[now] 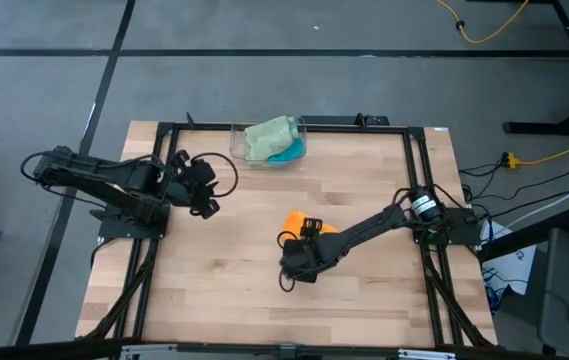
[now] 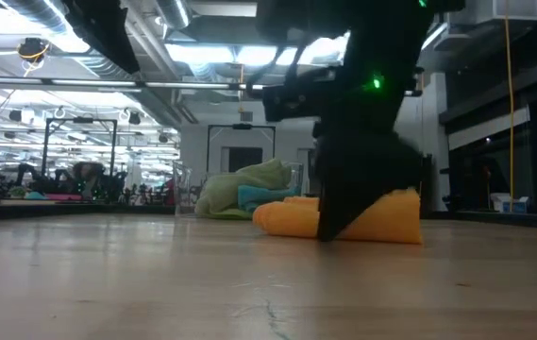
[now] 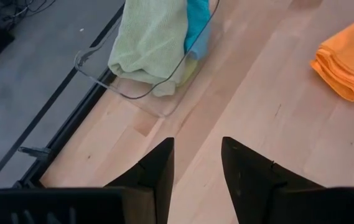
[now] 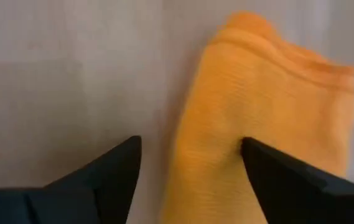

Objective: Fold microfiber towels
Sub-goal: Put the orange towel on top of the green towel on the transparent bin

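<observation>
Since my right pincer (image 4: 189, 162) hangs low right over the orange towel (image 4: 257, 112), that is the thing I look at first. My right pincer is released and spread wide, and it grips nothing. One finger (image 4: 111, 168) stands over bare counter (image 1: 214, 290), and the other finger (image 4: 288, 180) sits on top of the orange cloth. So the towel's edge lies between my fingers; the rest lies off to one side.

Seen from above, my right pincer (image 1: 299, 262) is near the middle of the counter. The orange towel (image 1: 294, 218) peeks out from under it toward 12 o'clock. It looks folded already, and I think its long side runs from 9 o'clock to 3 o'clock. I cannot see all of it, because my own arm covers part.

Farther off, at about 10 o'clock from the orange towel, my left pincer (image 1: 204, 195) waits part open and holds nothing. My right one is much nearer to the orange towel.

Farthest away, at 12 o'clock by the back edge, stands the clear bin (image 1: 239, 150). The pale green towel (image 1: 269, 138) and the blue towel (image 1: 289, 153) lie bunched up inside it. My left pincer is nearer to those, so I think it should fetch the next one.
</observation>
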Controlling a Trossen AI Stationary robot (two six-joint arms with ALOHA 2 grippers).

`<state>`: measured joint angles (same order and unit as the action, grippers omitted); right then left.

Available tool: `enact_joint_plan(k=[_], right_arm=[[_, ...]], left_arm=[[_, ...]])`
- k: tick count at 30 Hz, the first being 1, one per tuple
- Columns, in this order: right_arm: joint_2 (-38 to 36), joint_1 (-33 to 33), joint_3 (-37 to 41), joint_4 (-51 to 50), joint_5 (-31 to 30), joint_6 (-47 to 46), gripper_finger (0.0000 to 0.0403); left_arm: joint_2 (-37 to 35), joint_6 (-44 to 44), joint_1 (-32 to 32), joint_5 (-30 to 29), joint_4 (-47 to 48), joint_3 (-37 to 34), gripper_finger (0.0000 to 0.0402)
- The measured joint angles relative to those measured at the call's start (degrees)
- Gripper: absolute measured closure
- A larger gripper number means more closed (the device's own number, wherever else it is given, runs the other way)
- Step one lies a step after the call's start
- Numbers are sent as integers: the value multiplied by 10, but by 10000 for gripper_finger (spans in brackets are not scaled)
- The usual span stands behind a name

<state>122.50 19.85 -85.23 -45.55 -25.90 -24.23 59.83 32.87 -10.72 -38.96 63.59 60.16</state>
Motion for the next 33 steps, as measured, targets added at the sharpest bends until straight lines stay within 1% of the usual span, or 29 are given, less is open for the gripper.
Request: enact_joint_plan(k=[1,3,9,14,18,20,22,24,26,30,31,33], right_arm=[[7,1,0,-8,-18,-15,124],[14,2,-1,-19,-34,-39,124],[18,-9,0,-30,-38,-81,124],[19,-44,9,-42,-4,-101,134],[14,-70,27,-9,42,-71,149],[14,-77,27,-5,48,-66,162],[14,-80,27,-2,48,-68,185],[14,-84,27,3,52,-68,218],[14,-86,28,10,53,-68,262],[15,-86,31,21,39,-41,367],[16,-86,31,24,35,-26,380],[16,-88,32,31,31,-6,383]], left_arm=[[0,0,0,0,0,0,277],[0,0,0,0,0,0,277],[0,0,0,0,-2,-13,277],[0,5,0,0,-5,-44,277],[0,32,0,0,-7,-62,277],[0,41,0,-1,-7,-64,277],[0,44,0,-9,-11,-64,277],[0,45,0,-19,-18,-64,277],[0,48,0,-27,-23,-64,277],[0,61,0,-30,-48,-64,277],[0,60,0,-31,-55,-64,277],[0,61,0,-34,-64,-64,277]])
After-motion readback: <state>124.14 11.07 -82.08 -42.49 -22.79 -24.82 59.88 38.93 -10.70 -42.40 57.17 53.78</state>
